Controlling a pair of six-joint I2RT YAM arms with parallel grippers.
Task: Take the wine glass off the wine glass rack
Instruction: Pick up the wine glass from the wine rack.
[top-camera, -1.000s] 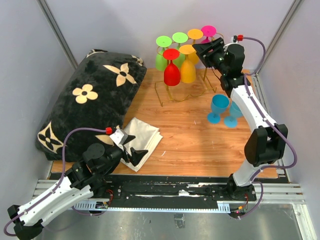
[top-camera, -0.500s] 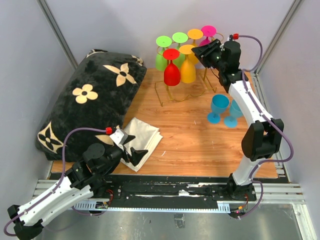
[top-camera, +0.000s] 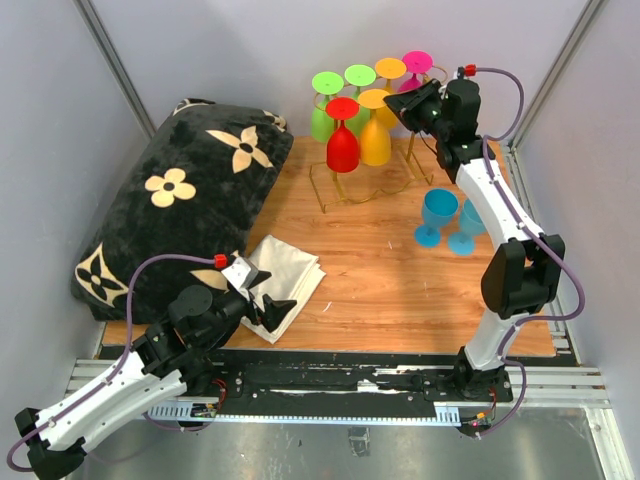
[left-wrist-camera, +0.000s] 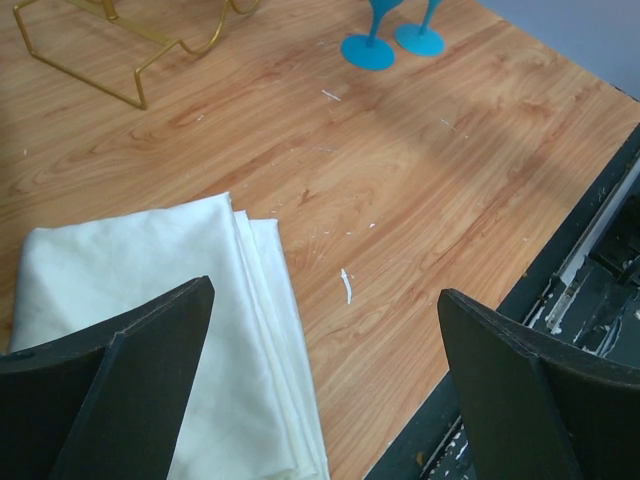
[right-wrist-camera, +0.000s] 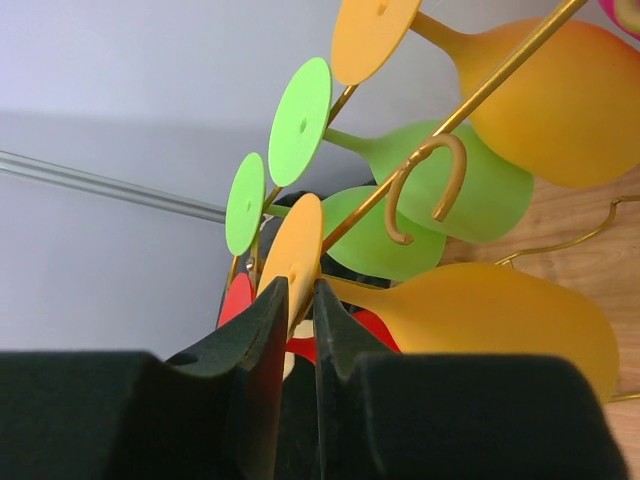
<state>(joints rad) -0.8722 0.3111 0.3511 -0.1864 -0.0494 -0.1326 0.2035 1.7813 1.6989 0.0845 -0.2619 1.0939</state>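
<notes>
The gold wire wine glass rack (top-camera: 345, 188) stands at the back of the table with several coloured glasses hanging upside down. My right gripper (top-camera: 407, 103) is at the rack's right end, shut on the foot disc of the nearer orange wine glass (top-camera: 376, 142). In the right wrist view the jaws (right-wrist-camera: 300, 300) pinch that orange disc (right-wrist-camera: 297, 255) edge-on; the glass still hangs on the gold rail (right-wrist-camera: 440, 125). My left gripper (top-camera: 270, 305) is open and empty above a folded white cloth (left-wrist-camera: 150, 300).
A red glass (top-camera: 343, 146), two green glasses (top-camera: 322, 118), another orange one (top-camera: 390, 69) and a pink one (top-camera: 417, 62) hang on the rack. Two blue glasses (top-camera: 438, 215) stand upright right of it. A black flowered pillow (top-camera: 180, 190) fills the left side.
My right wrist has shifted a little down at the rack's right end, with the jaws at the orange glass's foot. The left arm has barely moved.
</notes>
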